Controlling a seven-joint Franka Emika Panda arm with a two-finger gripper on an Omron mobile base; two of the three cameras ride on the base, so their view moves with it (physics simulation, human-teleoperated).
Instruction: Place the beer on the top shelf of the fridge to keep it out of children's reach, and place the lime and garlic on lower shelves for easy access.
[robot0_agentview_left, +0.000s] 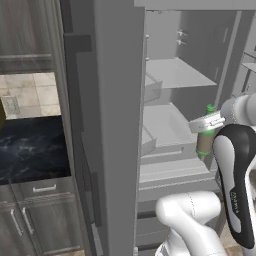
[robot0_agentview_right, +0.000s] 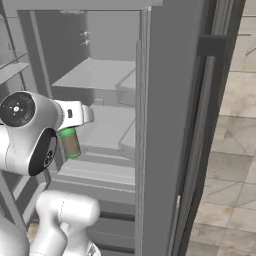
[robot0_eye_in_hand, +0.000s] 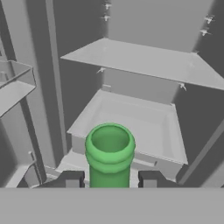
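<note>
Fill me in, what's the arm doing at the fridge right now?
The gripper is shut on the beer, holding it upright by the neck in front of the open fridge. The bottle hangs level with the box-like bin, below the top shelf, so it is not yet placed.
</note>
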